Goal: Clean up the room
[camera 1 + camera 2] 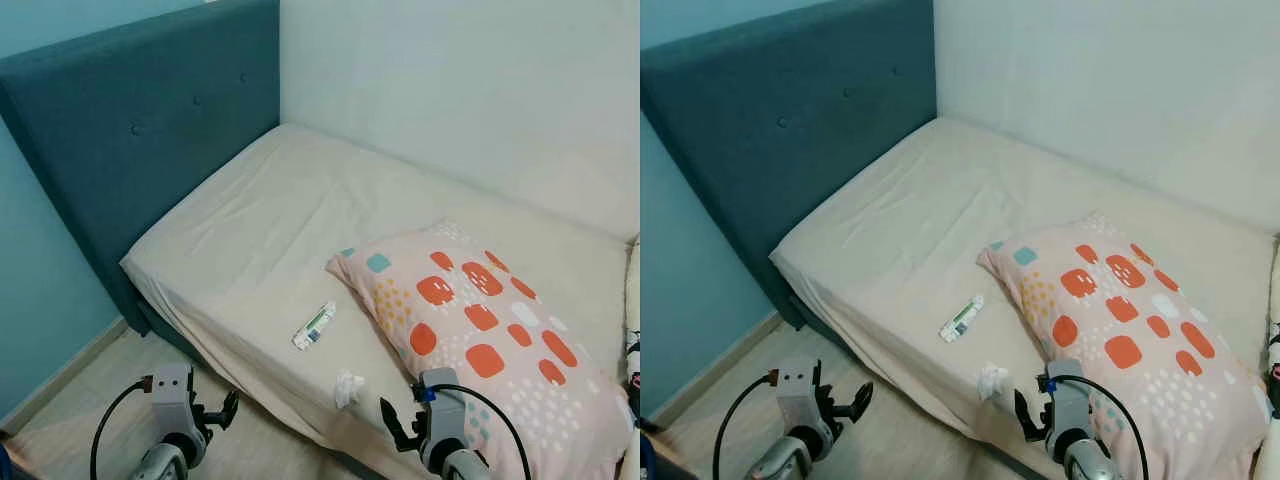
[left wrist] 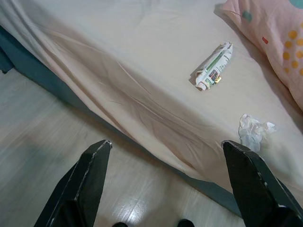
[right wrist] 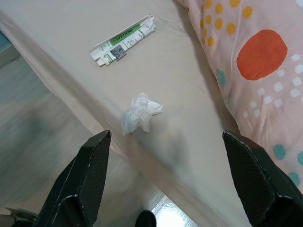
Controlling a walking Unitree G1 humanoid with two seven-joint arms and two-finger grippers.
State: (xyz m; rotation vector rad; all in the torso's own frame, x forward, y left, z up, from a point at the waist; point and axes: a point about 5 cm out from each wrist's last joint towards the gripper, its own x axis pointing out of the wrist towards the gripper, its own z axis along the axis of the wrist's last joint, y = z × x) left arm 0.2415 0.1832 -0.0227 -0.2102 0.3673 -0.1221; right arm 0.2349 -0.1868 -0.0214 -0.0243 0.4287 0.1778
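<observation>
At the bottom of the frame, the left gripper point(image 1: 226, 408) hangs over the wooden floor point(image 1: 70, 400) and the right gripper point(image 1: 392, 424) at the bed's edge, both with fingers spread wide and holding nothing. Just beyond, a crumpled tissue point(image 1: 347, 387) lies near the edge of the cream sheet point(image 1: 260, 230), a white-and-green wrapper point(image 1: 314, 325) at centre, beside a patterned pillow point(image 1: 480, 330); the blue headboard point(image 1: 140, 120) fills the upper left

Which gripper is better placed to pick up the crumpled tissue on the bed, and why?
The right gripper. It hangs open just beside the crumpled tissue at the bed's near edge, and its wrist view looks right onto it. The left gripper, also open, hangs farther away over the floor.
</observation>
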